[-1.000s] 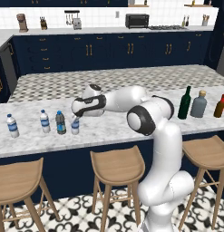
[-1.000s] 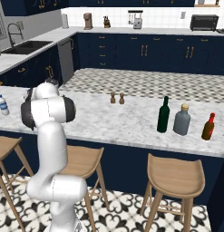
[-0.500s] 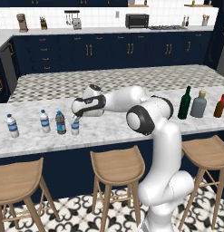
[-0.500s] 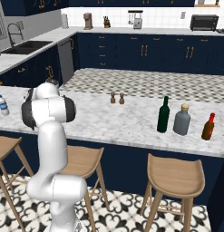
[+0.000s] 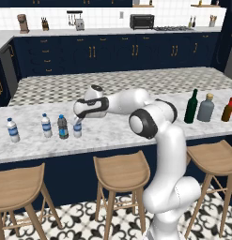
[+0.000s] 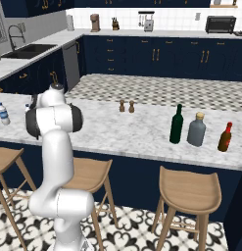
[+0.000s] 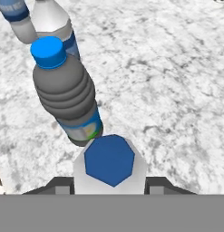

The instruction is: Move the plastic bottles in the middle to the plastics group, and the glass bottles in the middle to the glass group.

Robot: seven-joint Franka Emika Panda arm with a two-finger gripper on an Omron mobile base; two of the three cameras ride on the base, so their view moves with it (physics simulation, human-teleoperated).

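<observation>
My gripper is shut on a small clear plastic bottle, whose blue cap sits between the fingers in the hand view. Right beside it stands the dark smoky-grey plastic bottle. Left of those are the two clear water bottles of the plastics group, the nearer one at the top of the hand view. At the counter's right end the tall green glass bottle stands next to the squat grey-blue bottle and the amber-red bottle.
Two small shakers stand mid-counter toward the far side. Wooden stools line the near edge of the marble counter. A water bottle shows at the left edge of the right base view.
</observation>
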